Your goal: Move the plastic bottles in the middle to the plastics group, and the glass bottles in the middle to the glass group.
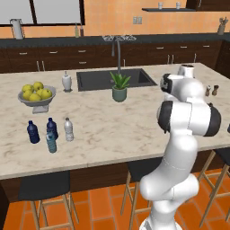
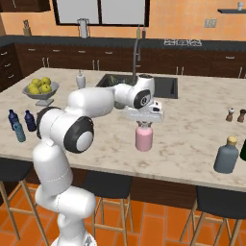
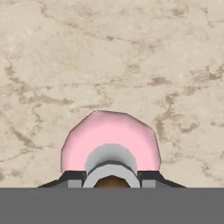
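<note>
In the right base view my gripper (image 2: pixel 143 125) is shut on the neck of the squat pale-pink glass bottle (image 2: pixel 143 139), which hangs upright at the middle of the marble counter. The hand view looks straight down on the pink bottle (image 3: pixel 109 140), with a dark fingertip (image 3: pixel 72 177) on either side of its neck. Far left on the counter, the clear bottle with a white cap (image 1: pixel 68 129) and the teal bottle (image 1: pixel 51 142) stand beside two navy bottles (image 1: pixel 33 132) (image 1: pixel 52 127). The two tiny brown bottles (image 2: pixel 230 115) (image 2: pixel 241 116) stand far right.
A bowl of yellow fruit (image 1: pixel 37 94), a white bottle (image 1: pixel 66 82), a potted plant (image 1: pixel 119 87) and the sink (image 1: pixel 90 81) lie along the back. A grey-blue corked bottle (image 2: pixel 226 154) stands near the front right edge. Stools stand under the counter.
</note>
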You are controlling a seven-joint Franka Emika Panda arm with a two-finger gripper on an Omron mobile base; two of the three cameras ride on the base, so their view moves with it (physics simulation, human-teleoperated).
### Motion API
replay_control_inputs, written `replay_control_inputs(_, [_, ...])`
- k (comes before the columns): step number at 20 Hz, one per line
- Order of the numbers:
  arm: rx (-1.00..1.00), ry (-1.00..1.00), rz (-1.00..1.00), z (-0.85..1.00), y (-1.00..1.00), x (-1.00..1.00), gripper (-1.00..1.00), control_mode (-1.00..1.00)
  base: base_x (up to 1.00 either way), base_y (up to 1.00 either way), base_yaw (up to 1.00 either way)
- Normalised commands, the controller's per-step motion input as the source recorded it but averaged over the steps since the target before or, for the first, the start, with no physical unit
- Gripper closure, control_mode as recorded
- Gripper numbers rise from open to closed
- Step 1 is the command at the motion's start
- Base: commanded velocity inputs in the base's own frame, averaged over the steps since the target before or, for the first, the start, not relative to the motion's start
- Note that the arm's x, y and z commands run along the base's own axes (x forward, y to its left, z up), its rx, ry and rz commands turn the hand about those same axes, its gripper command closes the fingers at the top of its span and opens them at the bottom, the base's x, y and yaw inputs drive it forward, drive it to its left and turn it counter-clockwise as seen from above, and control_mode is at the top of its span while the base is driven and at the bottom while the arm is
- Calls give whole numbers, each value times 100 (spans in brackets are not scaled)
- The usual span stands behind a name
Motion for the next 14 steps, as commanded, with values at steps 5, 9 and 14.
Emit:
replay_control_inputs(5, [0, 9, -11, 1, -92, -22, 100, -100, 0, 0, 0])
replay_control_inputs(9, [0, 3, -12, 0, -93, -28, 100, -100, 0, 0, 0])
replay_control_inputs(14, [0, 1, -5, 0, -63, -52, 100, -100, 0, 0, 0])
